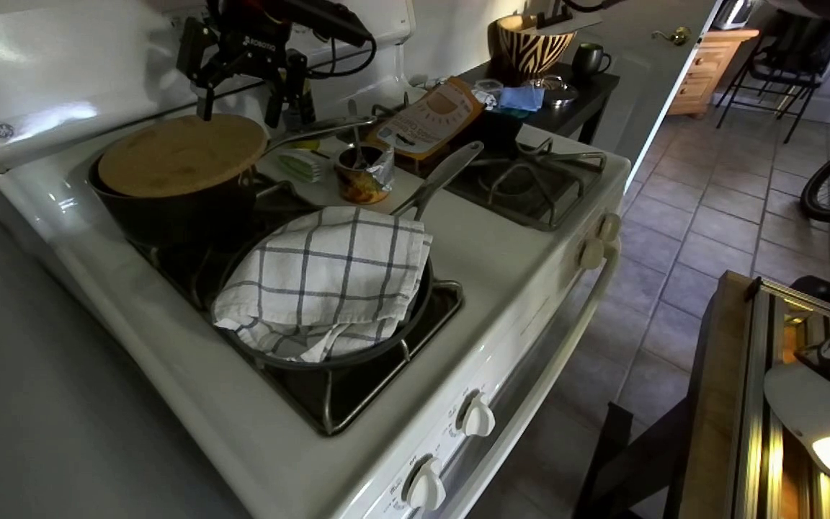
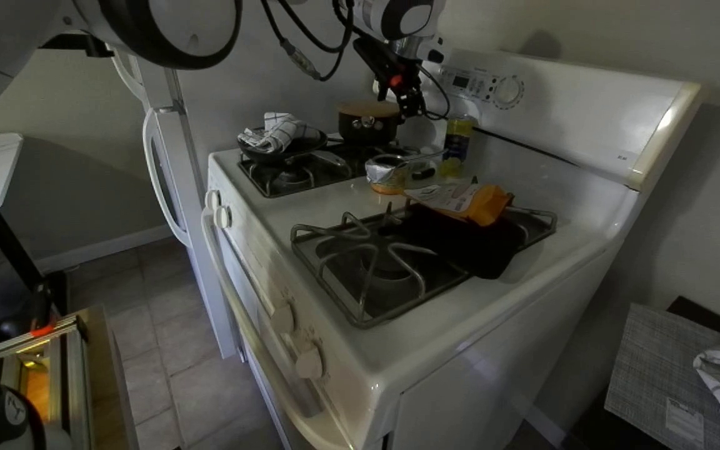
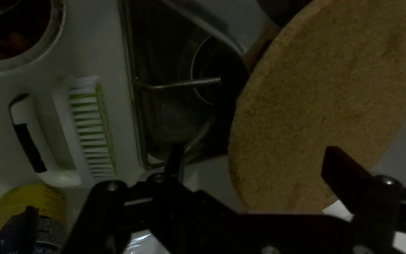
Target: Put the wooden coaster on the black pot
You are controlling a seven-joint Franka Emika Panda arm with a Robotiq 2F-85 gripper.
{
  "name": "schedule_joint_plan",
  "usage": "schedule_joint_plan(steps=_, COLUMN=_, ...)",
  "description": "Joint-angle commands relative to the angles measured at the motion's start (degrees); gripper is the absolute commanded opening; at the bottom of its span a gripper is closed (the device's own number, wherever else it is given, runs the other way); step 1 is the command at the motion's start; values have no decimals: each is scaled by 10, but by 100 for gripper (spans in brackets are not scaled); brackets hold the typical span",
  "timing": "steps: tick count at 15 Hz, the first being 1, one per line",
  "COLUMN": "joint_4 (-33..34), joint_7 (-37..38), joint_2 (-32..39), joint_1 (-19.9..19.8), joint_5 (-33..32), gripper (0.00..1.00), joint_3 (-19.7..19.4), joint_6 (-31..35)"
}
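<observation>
The white stove (image 1: 465,245) fills most of the scene and carries a round GE emblem (image 1: 3,130) on its upright back. A dark pan (image 1: 415,310) sits toward its front with a white checked cloth (image 1: 336,274) bunched inside, and behind the pan, at the rear, stands the black pot (image 1: 177,216). The wooden coaster (image 1: 181,155) lies across the top of this pot in both exterior views, broad face up; being round, it runs as long one way as another, and a sliver of the pot's dark rim shows along its side. By the coaster's edge hangs the claw (image 1: 238,118), lettered ROBOTIQ, its fingers (image 1: 204,105) spread wide. In the dim wrist view a finger (image 3: 344,173) overlaps the coaster, though whether it touches the wood I cannot tell. Across the stove, well apart from the pot, lies an orange pouch (image 1: 426,121) with a white printed panel. Between pouch and pot stand a yellow bottle (image 2: 457,139) with a dark label and an open can (image 1: 362,180) with a spoon (image 1: 356,137) in it; a white brush (image 3: 92,130), green and white in the bristles, lies near the bottle.
</observation>
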Motion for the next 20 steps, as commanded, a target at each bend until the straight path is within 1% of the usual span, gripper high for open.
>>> schedule_joint_plan(steps=1, joint_4=49, joint_7=-25, joint_2=39, joint_1=-11, joint_5=18, gripper=100, joint_3=18, joint_6=-18)
schedule_joint_plan(steps=9, joint_4=88, joint_7=-62, joint_2=65, joint_1=-1, joint_5=9, gripper=100, joint_3=46, joint_6=-38)
schedule_joint_plan(steps=14, joint_4=109, joint_7=-71, joint_2=74, joint_1=8, joint_5=2, gripper=100, joint_3=46, joint_6=-70)
schedule_joint_plan(steps=17, joint_4=115, joint_7=-54, joint_2=74, joint_1=13, joint_5=-14, gripper=100, joint_3=32, joint_6=-80)
schedule_joint_plan(steps=19, joint_4=118, joint_7=-34, joint_2=68, joint_1=22, joint_5=-49, gripper=100, joint_3=1, joint_6=-58)
schedule_joint_plan(steps=20, joint_4=121, joint_7=-29, joint_2=61, joint_1=22, joint_5=-58, gripper=100, joint_3=-7, joint_6=-51)
